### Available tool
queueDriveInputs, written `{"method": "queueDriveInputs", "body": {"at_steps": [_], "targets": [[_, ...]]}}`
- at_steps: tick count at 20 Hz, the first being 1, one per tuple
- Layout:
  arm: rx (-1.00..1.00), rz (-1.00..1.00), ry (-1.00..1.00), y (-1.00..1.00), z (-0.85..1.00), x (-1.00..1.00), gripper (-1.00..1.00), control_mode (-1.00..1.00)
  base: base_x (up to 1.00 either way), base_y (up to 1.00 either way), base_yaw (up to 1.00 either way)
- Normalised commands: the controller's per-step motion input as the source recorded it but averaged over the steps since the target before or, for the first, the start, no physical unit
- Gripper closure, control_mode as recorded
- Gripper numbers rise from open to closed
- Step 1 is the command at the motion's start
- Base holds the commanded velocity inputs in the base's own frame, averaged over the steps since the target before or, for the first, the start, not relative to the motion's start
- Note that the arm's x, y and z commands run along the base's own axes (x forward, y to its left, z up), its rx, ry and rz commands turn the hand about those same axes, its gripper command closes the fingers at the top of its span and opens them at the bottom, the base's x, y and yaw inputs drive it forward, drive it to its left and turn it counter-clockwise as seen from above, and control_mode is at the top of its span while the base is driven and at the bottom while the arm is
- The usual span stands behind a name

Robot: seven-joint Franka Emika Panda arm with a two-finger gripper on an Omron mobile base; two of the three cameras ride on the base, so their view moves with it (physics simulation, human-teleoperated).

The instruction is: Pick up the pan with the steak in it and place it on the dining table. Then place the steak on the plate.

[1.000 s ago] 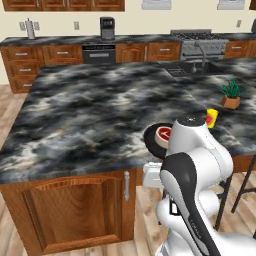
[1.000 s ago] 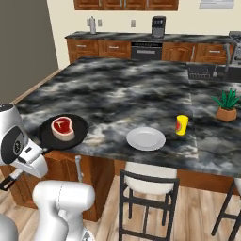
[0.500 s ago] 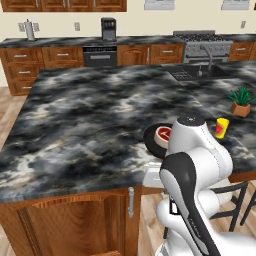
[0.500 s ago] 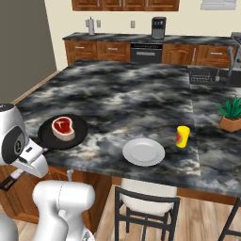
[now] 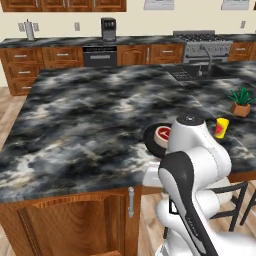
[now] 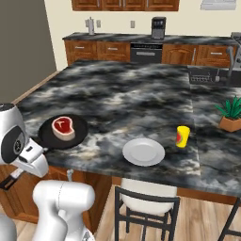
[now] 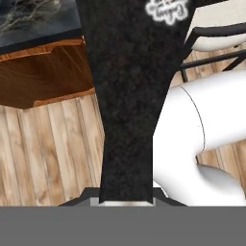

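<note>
- One thing is in the claw (image 7: 126,199): it is clenched on the pan's long black handle (image 7: 129,96), which runs up the hand view away from the fingertips.
- Wooden floor and the brown cabinet side show beneath the handle, so I judge the grip sits off the edge of the desk (image 6: 122,99), not over it.
- Next out, the pan (image 6: 47,136) hangs over the near corner of the marbled top, just inside the edge. Its base is not yet resting on the stone.
- The steak (image 6: 63,128) lies in the pan, roughly at its middle, red face up.
- I take this as the first step still under way: the pan is being carried over the desk, and I have not let go of it.
- The next move calls for settling the pan flat, releasing the handle and backing the claw off without dragging the pan over the edge.
- Beyond that comes the steak: a top-down pinch on a small, low slab.
- The plate (image 6: 143,151) waits to the pan's right, near the same edge and apart from the pan, with bare stone between them.
- Further off stand a yellow cup (image 6: 182,136) and a potted plant (image 6: 230,115), both beyond the plate.
</note>
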Motion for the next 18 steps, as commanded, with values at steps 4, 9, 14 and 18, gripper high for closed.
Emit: {"method": "queueDriveInputs", "body": {"at_steps": [4,9,14,18], "targets": [[0.00,0.00,0.00,0.08,-0.16,0.52,1.00,-1.00,0.00,0.00,0.00],[0.05,0.00,-0.01,0.00,-0.22,0.52,1.00,-1.00,0.00,0.00,0.00],[0.05,0.00,0.00,0.01,-0.25,0.59,1.00,-1.00,0.00,0.00,0.00],[0.06,0.00,-0.01,0.00,-0.23,0.65,1.00,-1.00,0.00,0.00,0.00]]}}
